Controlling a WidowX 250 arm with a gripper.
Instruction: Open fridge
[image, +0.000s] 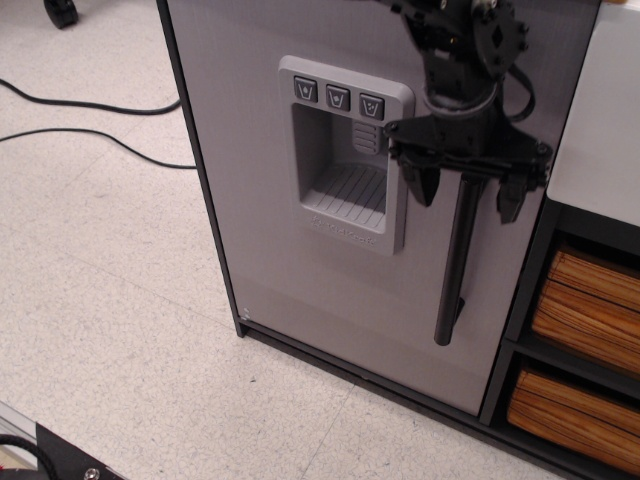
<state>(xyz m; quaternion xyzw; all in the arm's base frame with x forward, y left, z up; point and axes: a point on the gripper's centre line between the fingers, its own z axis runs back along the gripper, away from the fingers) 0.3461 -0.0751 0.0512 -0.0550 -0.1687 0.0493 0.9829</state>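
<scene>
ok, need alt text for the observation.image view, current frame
A black robot gripper hangs open with one finger on each side of the upper end of the black bar handle on a closed grey toy fridge. A three-button dispenser recess sits left of the handle; wood-grain drawers show at right.
</scene>
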